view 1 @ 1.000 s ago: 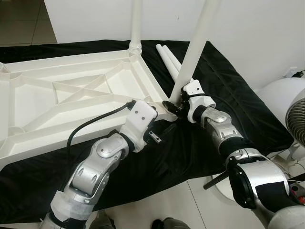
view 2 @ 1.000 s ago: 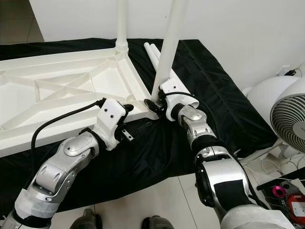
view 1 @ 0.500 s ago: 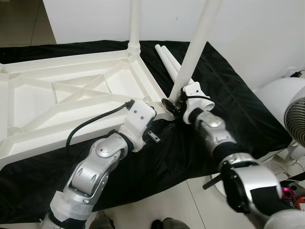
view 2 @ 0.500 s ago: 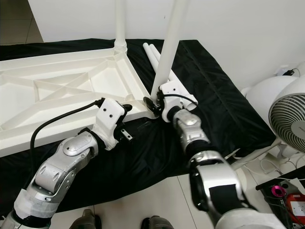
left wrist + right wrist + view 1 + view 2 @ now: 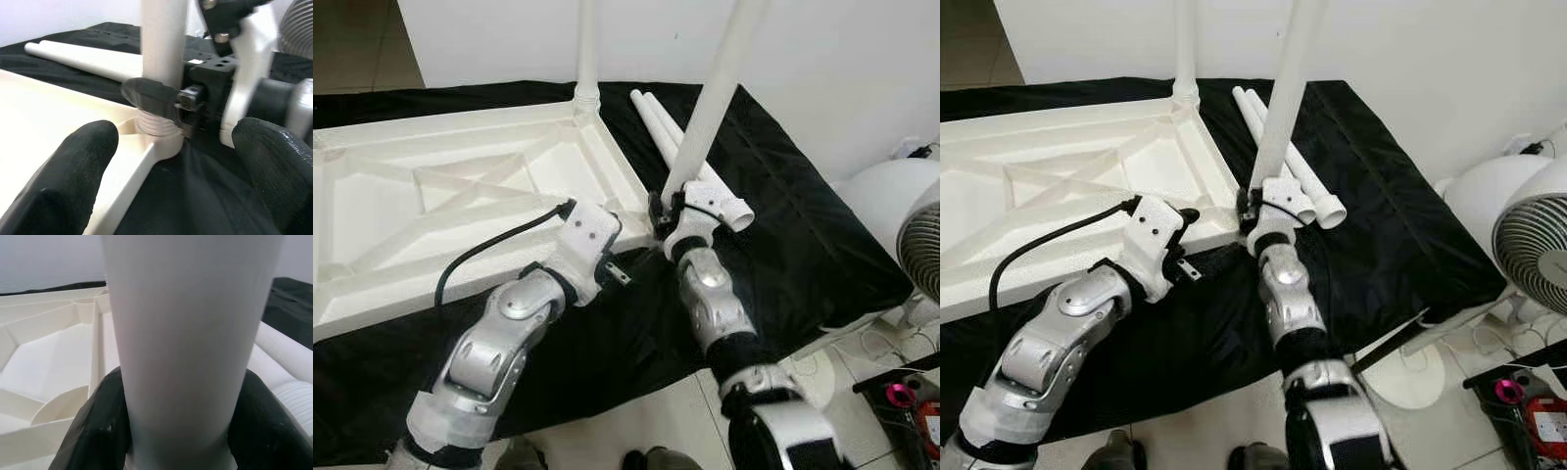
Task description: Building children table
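We log the upper ends of both upright legs as cut off by the frame. The white tabletop (image 5: 460, 196) lies upside down on a black cloth (image 5: 783, 225), ribbed underside up, its far-left portion out of frame. The right gripper (image 5: 1252, 209) is clamped around the near leg (image 5: 710, 108) just above its threaded base at the tabletop's near corner. The left gripper (image 5: 176, 176) hovers beside that corner, fingers (image 5: 73, 166) spread wide, holding nothing. A second leg (image 5: 587, 49) stands at the far corner. Two loose legs (image 5: 1288, 157) lie on the cloth behind. White wall, pale tiled floor, white fan (image 5: 1533, 235) to the right.
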{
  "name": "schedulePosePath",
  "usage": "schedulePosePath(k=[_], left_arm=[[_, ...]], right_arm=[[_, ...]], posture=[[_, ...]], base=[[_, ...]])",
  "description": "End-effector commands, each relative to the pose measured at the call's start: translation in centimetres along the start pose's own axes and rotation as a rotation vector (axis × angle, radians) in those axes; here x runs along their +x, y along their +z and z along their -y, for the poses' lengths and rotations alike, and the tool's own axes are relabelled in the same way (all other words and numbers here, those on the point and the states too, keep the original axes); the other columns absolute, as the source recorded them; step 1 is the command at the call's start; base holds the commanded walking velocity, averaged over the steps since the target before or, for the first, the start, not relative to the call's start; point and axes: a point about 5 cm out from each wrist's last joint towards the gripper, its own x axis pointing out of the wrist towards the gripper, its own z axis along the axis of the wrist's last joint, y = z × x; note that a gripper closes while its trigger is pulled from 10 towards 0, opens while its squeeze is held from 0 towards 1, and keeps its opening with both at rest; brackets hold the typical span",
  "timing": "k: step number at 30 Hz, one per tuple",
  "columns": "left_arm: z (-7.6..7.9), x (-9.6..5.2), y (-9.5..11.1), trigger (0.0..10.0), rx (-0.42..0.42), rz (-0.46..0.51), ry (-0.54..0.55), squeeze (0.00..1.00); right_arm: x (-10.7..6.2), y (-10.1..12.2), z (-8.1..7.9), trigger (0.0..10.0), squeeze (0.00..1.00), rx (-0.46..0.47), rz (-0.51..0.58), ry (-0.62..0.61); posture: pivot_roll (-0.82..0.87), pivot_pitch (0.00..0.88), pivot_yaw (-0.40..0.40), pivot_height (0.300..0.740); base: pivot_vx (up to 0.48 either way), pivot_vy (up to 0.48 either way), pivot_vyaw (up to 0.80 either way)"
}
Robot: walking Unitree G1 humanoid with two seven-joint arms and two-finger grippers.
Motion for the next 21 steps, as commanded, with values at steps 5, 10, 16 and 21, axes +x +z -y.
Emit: schedulePosePath(k=[5,10,16,21], left_arm=[[-0.3,0.1,0.0,10.0,0.005,0.003,-0.016,0.00],[-0.3,0.1,0.0,10.0,0.010,0.003,-0.020,0.00],[-0.4,0.2,0.1,10.0,0.013,0.005,-0.022,0.00],[-0.3,0.2,0.1,10.0,0.014,0.005,-0.025,0.00]], right_arm=[[-1.2,-1.5,-0.2,10.0,0.14,0.004,-0.088,-0.014],[-1.6,-1.0,-0.1,10.0,1.00,0.016,-0.056,-0.017],[-2.0,-0.9,-0.4,10.0,0.24,0.011,-0.066,0.011],[-2.4,-0.8,-0.3,10.0,0.00,-0.010,-0.062,0.030]], posture=[[0.01,0.065,-0.098,0.740],[0.01,0.060,-0.097,0.740],[0.01,0.054,-0.093,0.740],[0.02,0.048,-0.092,0.740]], base=[[0.000,0.000,0.00],[0.000,0.000,0.00],[0.000,0.000,0.00],[0.000,0.000,0.00]])
